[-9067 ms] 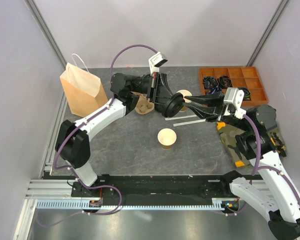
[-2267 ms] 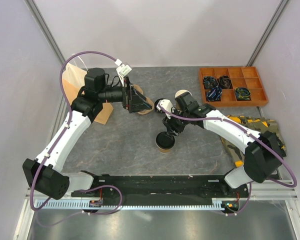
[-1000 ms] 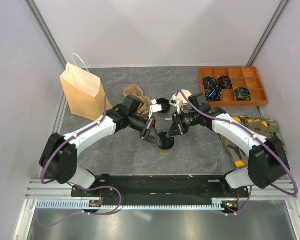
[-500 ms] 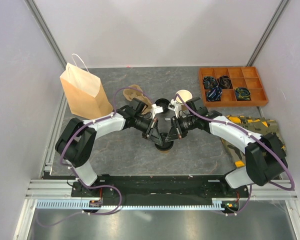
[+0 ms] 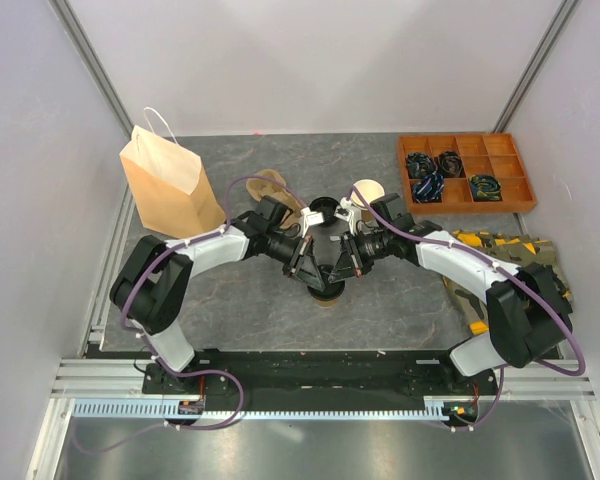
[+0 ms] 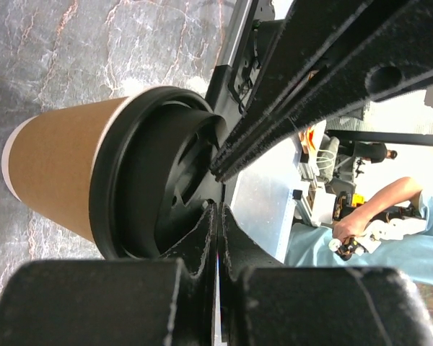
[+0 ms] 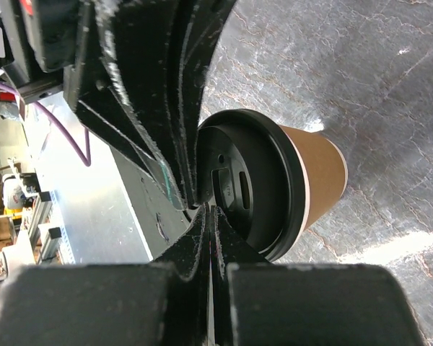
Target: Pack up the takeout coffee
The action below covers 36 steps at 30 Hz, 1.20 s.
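A tan paper cup (image 5: 327, 293) with a black lid stands at the table's middle. It shows in the left wrist view (image 6: 58, 176) with its lid (image 6: 155, 191), and in the right wrist view (image 7: 317, 173) with its lid (image 7: 256, 191). My left gripper (image 5: 315, 270) (image 6: 218, 210) and my right gripper (image 5: 340, 268) (image 7: 210, 210) are both shut. Their tips meet over the lid's sunken top from opposite sides, holding nothing. A second cup (image 5: 368, 190), open with a white inside, stands behind the right arm.
A tall tan paper bag (image 5: 165, 185) with white handles stands at the back left. The brown pulp carrier (image 5: 272, 186) lies behind the left arm. An orange compartment tray (image 5: 465, 172) sits at the back right, and a camouflage cloth lies along the right edge.
Both shut grippers have closed in from either side onto the lidded cup's top over the last few seconds. The cup has stayed where it was.
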### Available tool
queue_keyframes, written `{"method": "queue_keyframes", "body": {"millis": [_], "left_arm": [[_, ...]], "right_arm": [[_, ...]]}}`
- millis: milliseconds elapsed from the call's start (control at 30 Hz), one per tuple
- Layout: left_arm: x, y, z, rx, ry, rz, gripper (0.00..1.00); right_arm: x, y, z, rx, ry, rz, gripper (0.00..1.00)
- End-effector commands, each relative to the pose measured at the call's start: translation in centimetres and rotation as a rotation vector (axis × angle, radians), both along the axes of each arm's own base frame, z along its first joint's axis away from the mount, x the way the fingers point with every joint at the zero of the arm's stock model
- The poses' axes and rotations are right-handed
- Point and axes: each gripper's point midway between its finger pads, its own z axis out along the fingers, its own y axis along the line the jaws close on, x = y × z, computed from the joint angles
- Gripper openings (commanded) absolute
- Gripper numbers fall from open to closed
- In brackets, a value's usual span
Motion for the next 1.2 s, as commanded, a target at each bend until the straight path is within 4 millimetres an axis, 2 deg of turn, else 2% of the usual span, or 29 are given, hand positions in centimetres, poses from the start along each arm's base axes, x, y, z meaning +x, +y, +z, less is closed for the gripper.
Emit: {"method": "queue_keyframes", "body": {"millis": [0,33,133,233,333,500,600,633,667,800,967,1067,1167], "left_arm": [[-0.3,0.0,3.3,-0.096,-0.094,-0.023,0.02],[-0.3,0.0,4.7,-0.127,-0.124,-0.027,0.02],[-0.5,-0.2,6.9,-0.173,-0.142,-0.038,0.02],[-0.5,-0.3,7.2,-0.178,-0.137,-0.027,0.02],[-0.3,-0.3,5.4,-0.145,-0.078,-0.003,0.02],[0.5,-0.1,-1.1,-0.023,0.037,0.076,0.02],[0.7,0.8,-3.6,0.035,0.122,0.118,0.02],[0.8,0.9,-3.8,0.037,0.109,0.117,0.02],[0.9,0.9,-3.5,0.033,0.092,0.118,0.02],[1.3,0.4,-0.5,-0.043,0.020,0.088,0.02],[0.5,-0.3,3.6,-0.127,-0.082,0.042,0.02],[-0.2,-0.9,3.6,-0.110,-0.071,0.039,0.02],[0.1,-0.6,1.0,-0.045,-0.036,0.072,0.02]], "right_arm": [[-0.1,-1.1,-2.7,-0.087,0.000,-0.015,0.00],[-0.1,-1.1,-2.8,-0.090,0.002,-0.015,0.00],[0.1,-1.1,-2.8,-0.092,0.003,-0.016,0.00],[0.1,-1.2,-3.0,-0.097,0.008,-0.017,0.00],[-0.1,-1.1,-3.2,-0.098,0.019,-0.014,0.00],[0.0,-1.1,-3.3,-0.100,0.022,-0.011,0.00],[0.0,-1.2,-3.4,-0.103,0.025,-0.015,0.00],[-0.1,-1.1,-3.5,-0.104,0.027,-0.012,0.00],[0.0,-1.2,-3.6,-0.106,0.028,-0.012,0.00],[-0.1,-1.2,-3.8,-0.108,0.029,-0.007,0.00],[0.1,-1.0,-3.6,-0.098,0.030,0.000,0.00],[0.0,-0.8,-3.5,-0.089,0.033,0.004,0.00],[0.1,-0.7,-3.0,-0.074,0.031,0.006,0.00]]}}
